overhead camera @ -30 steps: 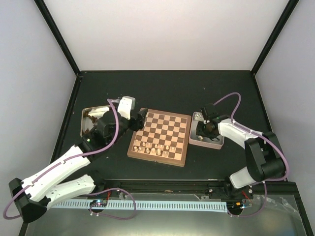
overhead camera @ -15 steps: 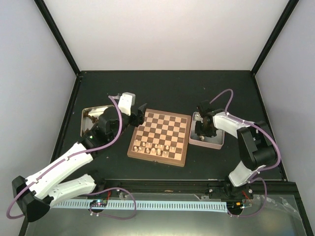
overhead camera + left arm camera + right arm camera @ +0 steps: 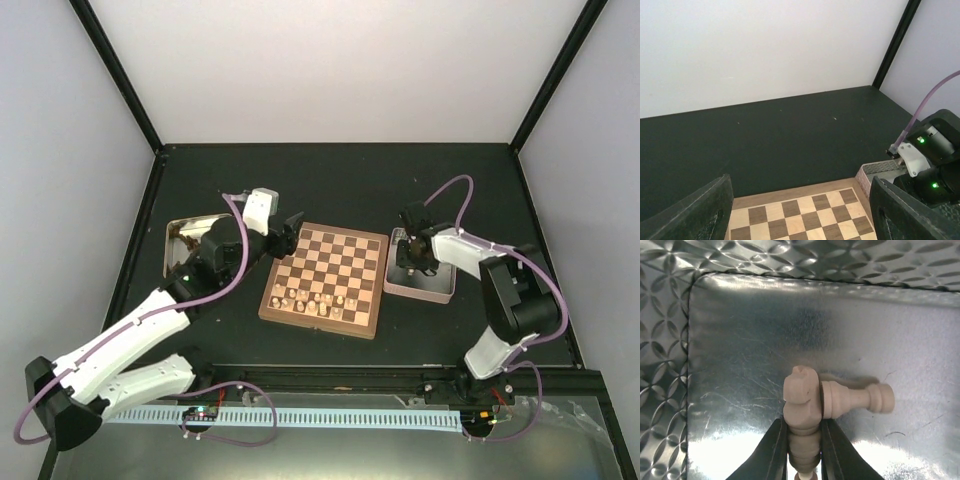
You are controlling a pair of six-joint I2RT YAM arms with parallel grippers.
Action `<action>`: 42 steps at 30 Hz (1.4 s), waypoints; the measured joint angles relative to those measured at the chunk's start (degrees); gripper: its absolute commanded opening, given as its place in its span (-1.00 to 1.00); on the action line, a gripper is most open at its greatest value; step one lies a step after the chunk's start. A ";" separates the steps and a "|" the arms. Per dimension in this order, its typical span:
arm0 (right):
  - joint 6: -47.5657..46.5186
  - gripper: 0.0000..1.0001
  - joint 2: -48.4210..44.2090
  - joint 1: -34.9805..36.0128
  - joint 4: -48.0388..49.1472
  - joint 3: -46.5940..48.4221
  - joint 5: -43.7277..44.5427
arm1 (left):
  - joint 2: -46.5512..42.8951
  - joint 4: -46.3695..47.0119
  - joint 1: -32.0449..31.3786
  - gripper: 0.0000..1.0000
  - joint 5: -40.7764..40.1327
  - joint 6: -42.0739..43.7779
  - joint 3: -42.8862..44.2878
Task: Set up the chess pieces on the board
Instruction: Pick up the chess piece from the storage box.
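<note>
Your right end effector [image 3: 804,442] is clenched on a pale knight [image 3: 801,399] in the tin [image 3: 740,335], another pale piece [image 3: 856,399] lying against it. Your left end effector [image 3: 800,182] gapes wide, the board [image 3: 805,222] beneath it.

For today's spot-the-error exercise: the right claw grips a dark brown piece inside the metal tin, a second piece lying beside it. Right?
No. The right wrist view shows the right claw gripping a pale beige piece, not dark brown; the metal tin and second piece are as stated.
</note>
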 measured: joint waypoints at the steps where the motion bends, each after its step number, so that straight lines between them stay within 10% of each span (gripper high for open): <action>1: -0.22 -0.78 -0.87 0.00 1.55 -1.11 0.04 | 0.46 -0.02 0.00 0.55 0.48 -0.42 0.11; 14: -5.38 -0.77 -18.27 0.00 20.79 -12.11 -3.28 | 15.78 -0.20 0.39 0.58 14.05 -9.97 7.76; 28: -9.01 -0.77 -33.90 0.00 43.89 -31.06 -17.66 | 50.47 -8.11 1.90 0.32 44.26 -16.55 39.36; 42: -12.70 -0.75 -40.96 0.00 54.82 -38.14 -21.38 | 59.65 -11.76 1.40 0.26 58.21 -17.55 42.14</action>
